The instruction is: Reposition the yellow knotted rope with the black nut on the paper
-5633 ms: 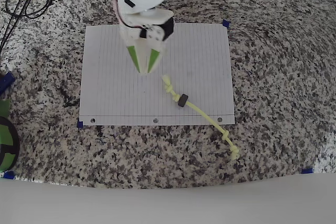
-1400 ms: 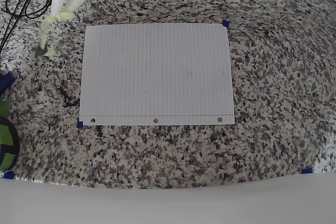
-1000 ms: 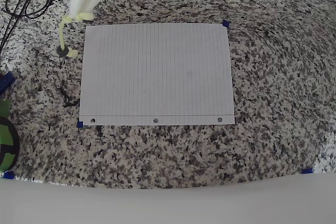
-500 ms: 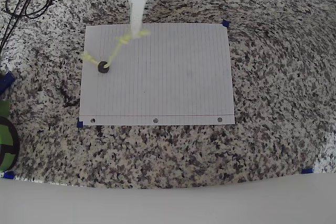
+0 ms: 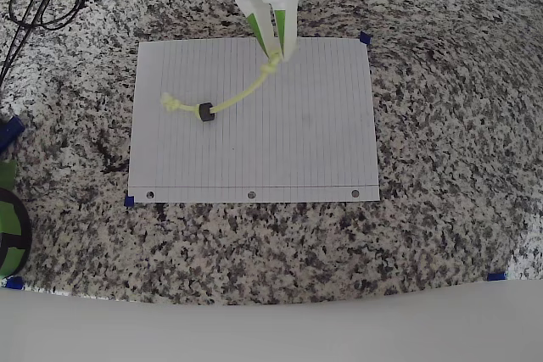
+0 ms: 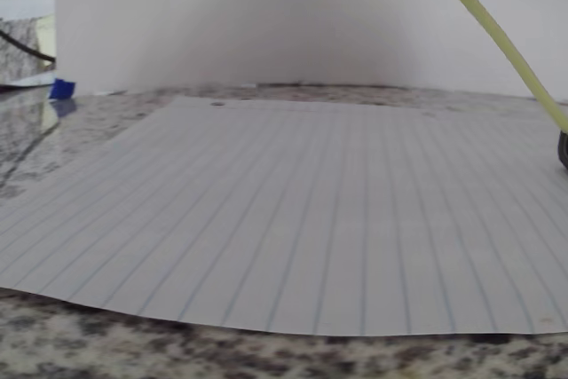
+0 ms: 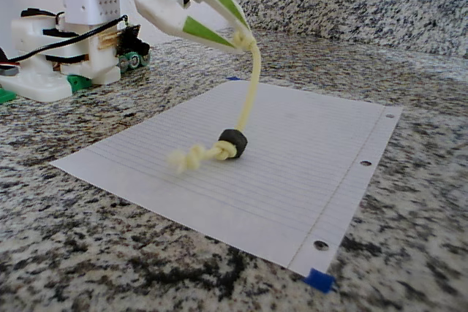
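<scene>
The white lined paper [image 5: 280, 142] lies flat on the granite counter. My gripper [image 5: 274, 55] hangs over the paper's far edge, shut on one knotted end of the yellow rope [image 5: 242, 91]. From there the rope slopes down and left to the sheet. Its other knotted end and the black nut [image 5: 204, 112] rest on the paper's left half. In the fixed view the gripper [image 7: 242, 35] holds the rope [image 7: 251, 85] above the nut [image 7: 232, 143] and paper [image 7: 322, 158]. In the wrist view the rope [image 6: 497, 33] crosses the top right, above the paper [image 6: 311, 237].
Black cables [image 5: 38, 2] loop at the counter's far left corner. A green and black object [image 5: 8, 226] sits at the left edge. Blue tape marks [image 5: 365, 38] dot the paper's corners and the counter. The arm's base [image 7: 66, 56] stands behind the paper in the fixed view.
The gripper has swung from the counter left of the paper to over the sheet's far edge, carrying the rope. The nut and free end now rest further right on the paper.
</scene>
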Motion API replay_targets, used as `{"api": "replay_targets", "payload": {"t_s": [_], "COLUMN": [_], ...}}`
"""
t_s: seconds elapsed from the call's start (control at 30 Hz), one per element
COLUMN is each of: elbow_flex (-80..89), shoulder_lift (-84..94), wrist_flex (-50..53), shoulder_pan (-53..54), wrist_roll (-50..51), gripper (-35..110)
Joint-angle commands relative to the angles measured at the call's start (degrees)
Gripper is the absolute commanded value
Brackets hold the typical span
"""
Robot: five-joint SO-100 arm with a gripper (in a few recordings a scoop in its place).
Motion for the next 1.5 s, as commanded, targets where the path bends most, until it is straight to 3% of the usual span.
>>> {"api": "replay_targets", "payload": {"t_s": [0.0, 0.17, 0.53, 0.8, 0.93, 1.33, 1.47], "elbow_flex": [0.8, 0.7, 0.6, 0.6, 0.6, 0.6, 0.5], "shoulder_lift": [-2.9, -1.8, -4.2, -6.7, -9.5, -14.6, -16.8], "wrist_flex": [-3.1, -4.3, -9.3, -10.1, -7.4, -18.8, -17.5], "shoulder_pan": [-2.2, -4.7, -2.4, -3.2, -5.7, -9.8, -11.3], "wrist_roll": [1.9, -5.7, -46.8, -49.0, -59.9, -72.5, -69.7], "gripper": [0, 2, 0, 0, 0, 1, 41]}}
